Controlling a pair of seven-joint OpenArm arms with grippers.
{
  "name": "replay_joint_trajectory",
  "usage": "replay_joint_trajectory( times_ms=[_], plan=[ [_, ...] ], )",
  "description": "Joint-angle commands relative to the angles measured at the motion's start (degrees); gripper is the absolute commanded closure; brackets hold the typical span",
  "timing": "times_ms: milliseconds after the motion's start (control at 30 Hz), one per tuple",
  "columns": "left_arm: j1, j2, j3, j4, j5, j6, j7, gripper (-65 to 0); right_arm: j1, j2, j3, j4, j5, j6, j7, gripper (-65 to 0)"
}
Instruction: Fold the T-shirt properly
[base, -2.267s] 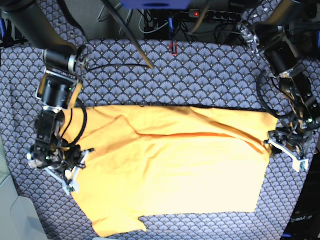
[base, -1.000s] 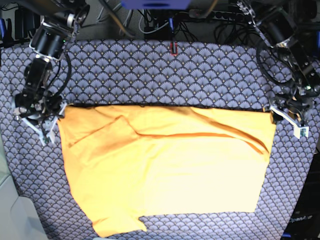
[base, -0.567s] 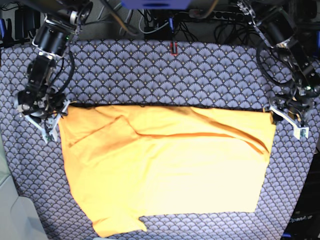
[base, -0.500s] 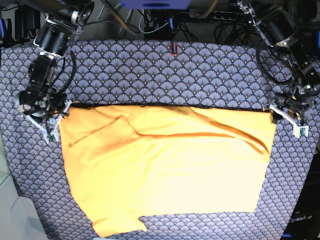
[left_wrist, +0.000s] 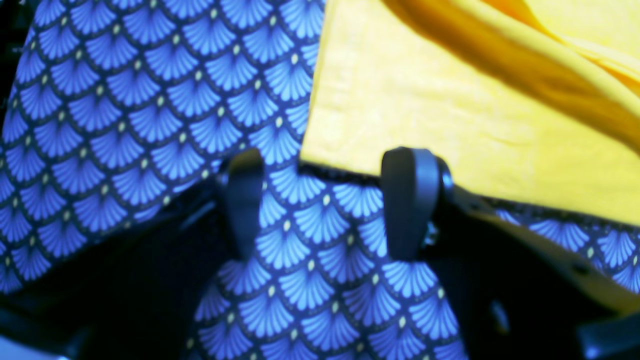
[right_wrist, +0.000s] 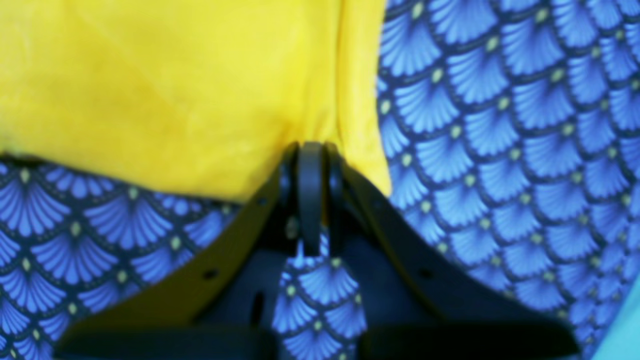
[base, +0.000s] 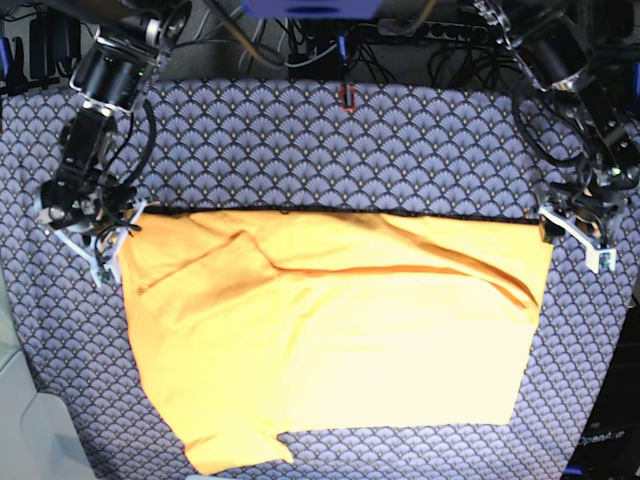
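Gripping has begun on one side only. T-shirt lies flat across the middle of the desk, on the fan-patterned tablecloth, partly folded, one long crease running across its upper half. Right gripper sits at one far corner of the cloth: its jaws are pressed fully together, and the yellow hem bunches right into them, so it looks to have hold of that corner, though how many layers it caught is hidden. Left gripper sits at the opposite far corner: its jaws stand wide apart, empty, with only tablecloth between them; the shirt's edge lies just ahead of the tips, its corner falling between them and a raised fold just beyond. Judgement: the step in hand is securing both far corners before carrying that edge over. To do it well, the left jaws want to slide forward along the desk until the hem is well inside them, low enough to get under the cloth but without pinching the tablecloth beneath. Close only once the corner is seated, not on the bare tip. The right side should hold without tugging meanwhile, or the edge will skew. Lifting both corners together, evenly, keeps the fold square; a one-sided pull would drag the whole shirt sideways.
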Motion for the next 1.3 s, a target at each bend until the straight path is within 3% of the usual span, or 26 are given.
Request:
replay_joint_trajectory(
  times_ms=[0,300,633,1267],
  plan=[
    [-0.91,-0.96,-0.14,0.93,-0.40,0.01,-1.55,-36.9,1.15,0.71,-0.09,1.19,0.26,-0.03,0.66,0.0],
    [-1.71,-0.96,-0.14,-0.04,-0.57,0.19,-2.61,-36.9,1.15,0.53,-0.17,0.75,0.26,-0.03,0.66,0.0],
    [-5.31,-0.96,-3.04,-11.29,-0.13,0.19,-6.91,-36.8,1.15,0.71,-0.26,0.75,0.26,-0.03,0.75,0.0],
    [-5.66,-0.26,-3.30,-15.51,-0.66,0.19,-7.00,-36.6,1.15,0.71,-0.26,0.75,0.26,-0.03,0.75,0.0]
  ],
)
